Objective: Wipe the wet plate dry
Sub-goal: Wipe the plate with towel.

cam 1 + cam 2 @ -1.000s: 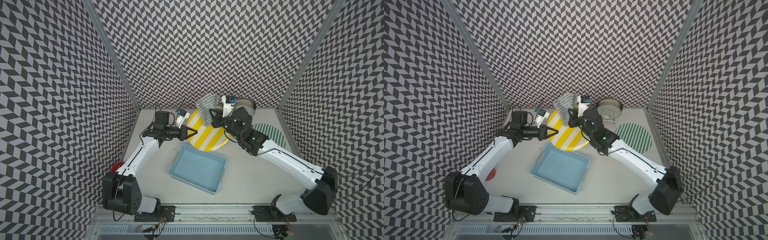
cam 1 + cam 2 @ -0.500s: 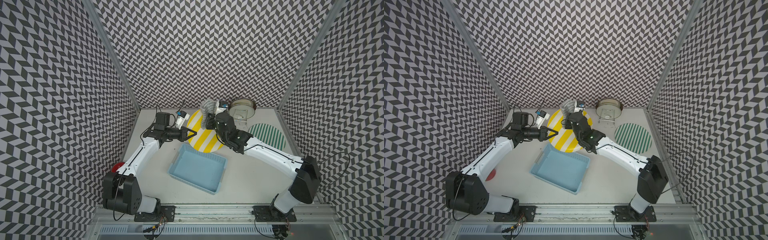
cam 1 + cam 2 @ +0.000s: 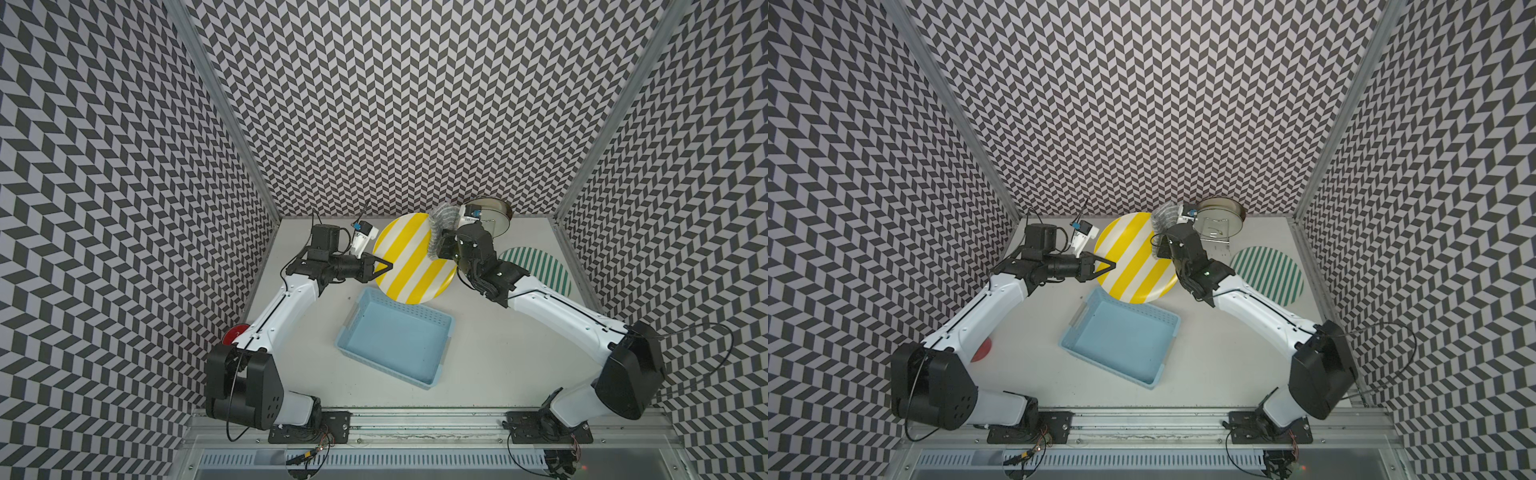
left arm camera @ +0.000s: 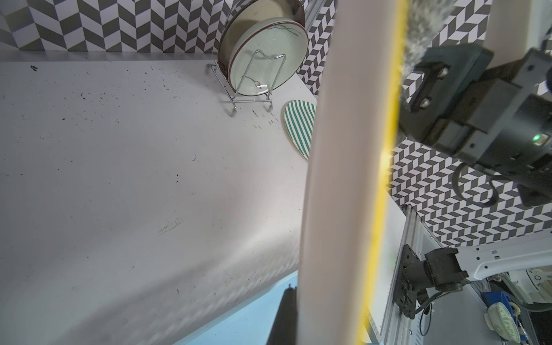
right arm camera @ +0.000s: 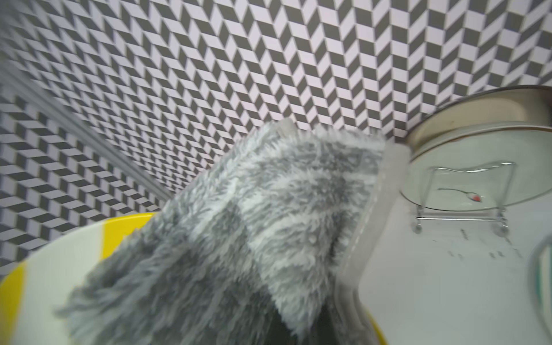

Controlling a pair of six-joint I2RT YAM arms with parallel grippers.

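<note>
Top view: left gripper point(image 3: 385, 266) is pinched shut on the left rim of the striped plate point(image 3: 409, 259), which is held tilted at upper centre of frame. Right gripper point(image 3: 444, 245) clamps the grey cloth point(image 3: 439, 224) at the plate's upper-right edge.
Left wrist: plate seen edge-on.
Right wrist: cloth overlaps the plate.
Judgement: press the cloth flat, sweep across the face, and brace the rim firmly.

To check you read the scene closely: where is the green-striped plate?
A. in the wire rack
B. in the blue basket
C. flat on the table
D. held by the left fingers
C: the green-striped plate lies flat on the table, held by nothing.
</note>
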